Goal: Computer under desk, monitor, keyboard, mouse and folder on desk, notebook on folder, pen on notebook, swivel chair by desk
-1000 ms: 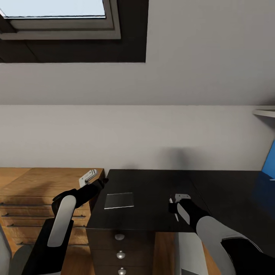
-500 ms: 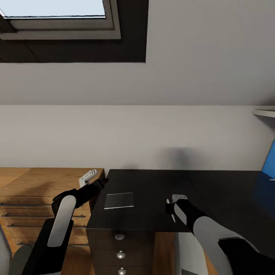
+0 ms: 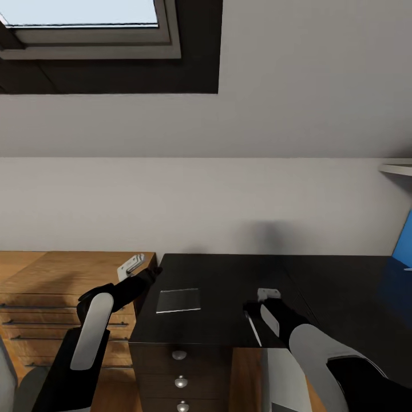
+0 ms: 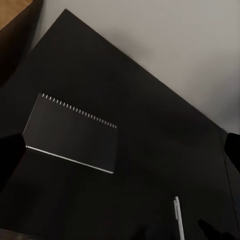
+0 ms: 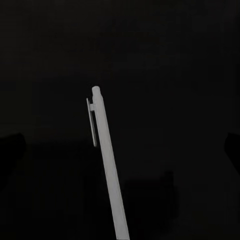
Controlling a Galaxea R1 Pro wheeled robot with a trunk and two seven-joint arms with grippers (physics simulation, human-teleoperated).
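Two task things in reach: the pen (image 5: 106, 165) and the notebook (image 3: 178, 300), both lying on the black bench (image 3: 217, 274).
Pen: it lies flat near the bench's front edge, well apart from the notebook, on the side away from the wood dresser (image 3: 51, 280); in the right wrist view it runs lengthwise with its clip end pointing away from the camera.
Right gripper (image 3: 252, 317): low over the pen — its dark fingers sit wide at either edge of the wrist view, so it reads as spread apart with nothing held, though contact with the pen cannot be told.
Notebook: flat on the bench's dresser-side end, spiral edge (image 4: 80, 110) toward the wall, just beside the left gripper (image 3: 154, 273).
Left gripper: it hovers at the bench's corner next to the dresser; whether its fingers are apart or together cannot be told.
Step in hand: letting go of the pen, by my reading.
Doing it well: keep the fingers wide open and lift straight clear of the pen — a thin stick on a glossy top will likely roll or skid if nudged from one side.
Farther out: a blue panel (image 3: 403, 243) shows past the bench's far end from the dresser.
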